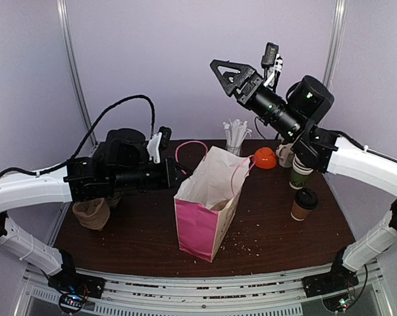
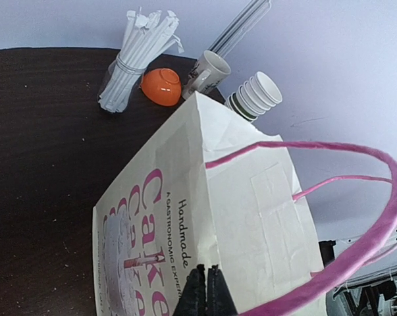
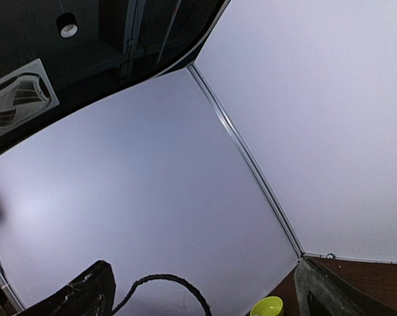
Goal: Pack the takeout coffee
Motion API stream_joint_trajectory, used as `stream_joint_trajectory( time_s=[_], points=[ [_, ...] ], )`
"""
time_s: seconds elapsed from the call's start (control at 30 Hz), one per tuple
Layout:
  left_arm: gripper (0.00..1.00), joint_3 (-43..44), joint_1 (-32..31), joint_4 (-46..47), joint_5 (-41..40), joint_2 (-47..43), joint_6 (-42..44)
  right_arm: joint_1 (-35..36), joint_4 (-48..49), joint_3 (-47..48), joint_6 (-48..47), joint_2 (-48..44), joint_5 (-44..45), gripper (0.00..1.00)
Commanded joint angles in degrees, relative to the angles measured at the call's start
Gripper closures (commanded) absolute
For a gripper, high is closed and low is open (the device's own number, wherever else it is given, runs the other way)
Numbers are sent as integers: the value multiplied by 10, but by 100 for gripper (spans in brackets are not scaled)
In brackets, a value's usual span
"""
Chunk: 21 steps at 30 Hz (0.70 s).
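The takeout coffee (image 1: 304, 204), a brown paper cup with a black dome lid, stands on the table's right side, apart from both grippers. A pink and white paper bag (image 1: 208, 204) stands open in the middle. My left gripper (image 1: 178, 175) is shut on the bag's rim. In the left wrist view, the black fingertips (image 2: 198, 284) pinch the bag's (image 2: 185, 210) top edge. My right gripper (image 1: 219, 69) is raised high above the table's back, open and empty. In the right wrist view, the right gripper (image 3: 205, 296) faces the wall, its fingers (image 3: 79, 296) wide apart.
A stack of white-and-green cups (image 1: 300, 172), a mug (image 1: 285, 155), an orange bowl (image 1: 265, 158) and wrapped straws (image 1: 236, 136) stand behind the bag. A brown paper object (image 1: 91, 212) sits at the left. A yellow-green bowl (image 3: 266, 307) shows in the right wrist view.
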Motion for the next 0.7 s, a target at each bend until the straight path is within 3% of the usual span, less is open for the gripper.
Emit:
stream_joint_trajectory(
  time_s=[0.0,0.17,0.23,0.37,0.67],
  points=[
    [100,23,-4,-16,-26,-5,50,-8,-296,83,-94,-43,-10,3],
    [100,65,-3,-33,-22,-1,117,-37,-609,138,-165,-55,52,7],
    [100,75,-3,-32,-5,2,148,-52,-675,132,-182,-58,65,11],
    [100,89,-3,-28,33,9,219,-60,-711,75,-202,-84,60,15],
    [100,94,-3,-46,59,26,333,-60,-666,-60,-194,-151,-23,22]
  ],
)
